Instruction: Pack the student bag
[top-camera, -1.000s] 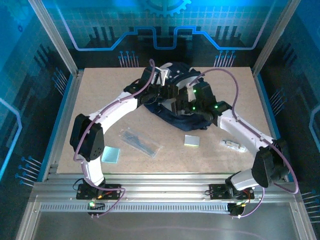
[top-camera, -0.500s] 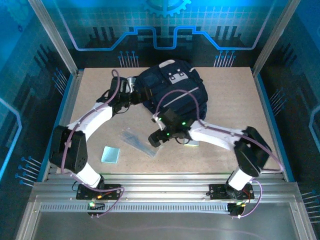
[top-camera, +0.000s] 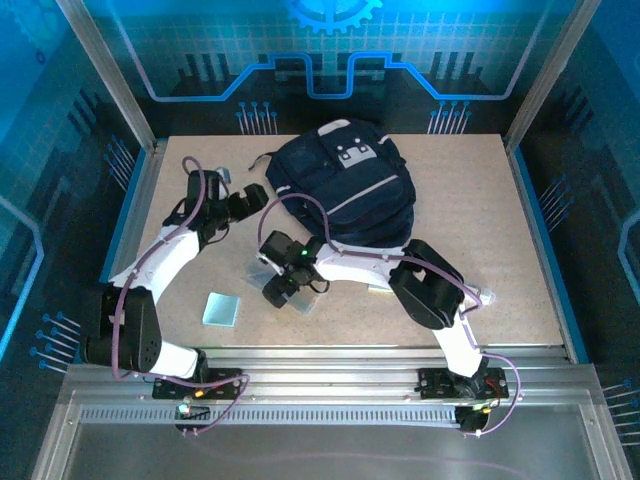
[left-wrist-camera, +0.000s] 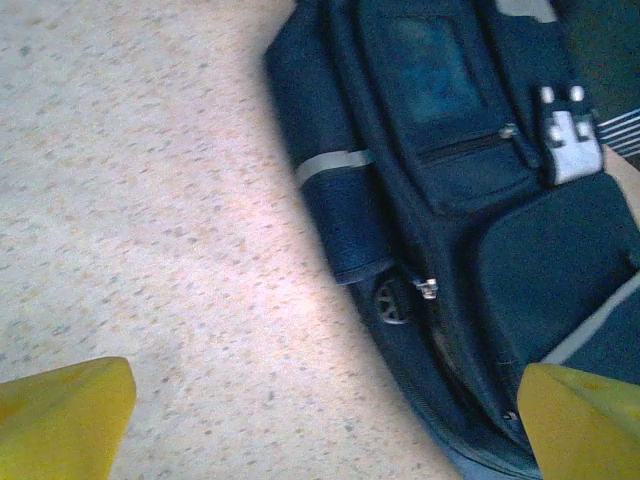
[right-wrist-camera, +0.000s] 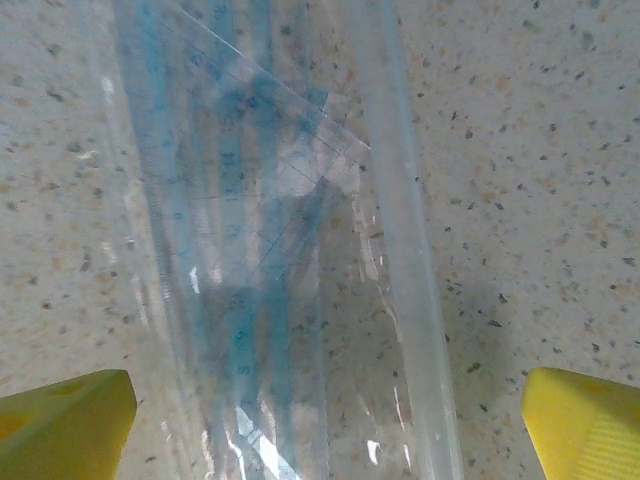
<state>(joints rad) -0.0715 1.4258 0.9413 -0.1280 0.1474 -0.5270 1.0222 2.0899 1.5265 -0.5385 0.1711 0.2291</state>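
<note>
Student bag (top-camera: 345, 190) lies flat on the bench (top-camera: 490, 210), upper centre of the top view, front pockets up. In the left wrist view it fills the right half.

Left end effector (top-camera: 250, 197) hovers just beside the bag's left flank, jaws wide apart, nothing between them. Right end effector (right-wrist-camera: 325, 425) is also fully spread, holding nothing, directly over a clear plastic sleeve (right-wrist-camera: 270, 250) with blue-marked rulers or set squares inside.

Bag handling, my read: soft navy fabric, padded, floppy. It will sag and fold if lifted by one point, and it is likely the heaviest item here. Best holds are a pinch of fabric along the zip line near the metal zip pull (left-wrist-camera: 428, 288), or a strap. The elastic side pocket (left-wrist-camera: 345, 215) under the grey reflective strip (left-wrist-camera: 333, 160) would just stretch.

Can't tell whether the main compartment is unzipped; the opening isn't clearly visible.

The sleeve looks thin, glossy and slippery, lying flat on the speckled bench, so its edge is hard to get under. A pale blue square card (top-camera: 222, 308) lies lower left.
</note>
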